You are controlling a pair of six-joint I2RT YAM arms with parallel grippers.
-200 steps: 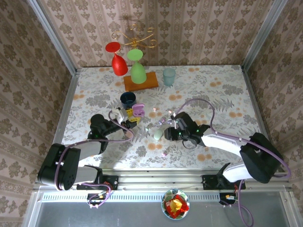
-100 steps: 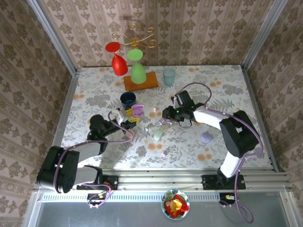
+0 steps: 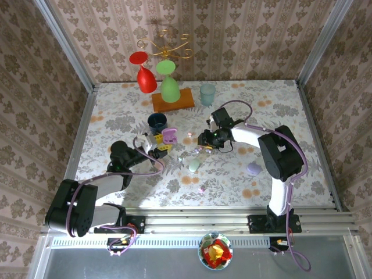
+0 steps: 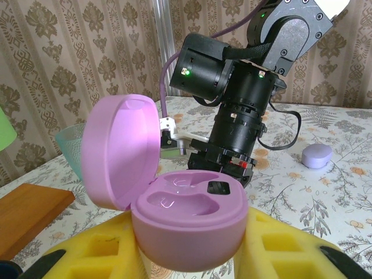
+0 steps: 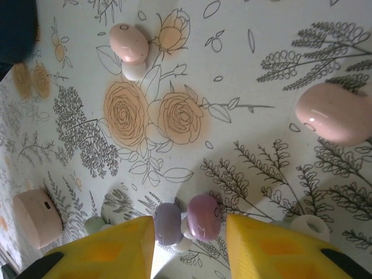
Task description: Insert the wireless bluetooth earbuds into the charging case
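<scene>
I have my left gripper (image 4: 189,251) clenched on the open charging case (image 4: 192,200); its lid is tipped back and both wells are empty; my right gripper (image 5: 189,235) is released, its fingertips straddling two lilac earbuds (image 5: 203,216) lying side by side on the table (image 5: 244,52); one pink bud (image 5: 129,42) with a whitish tip lies well apart from them; a closed pink case and another pink bud flank the pair.
</scene>
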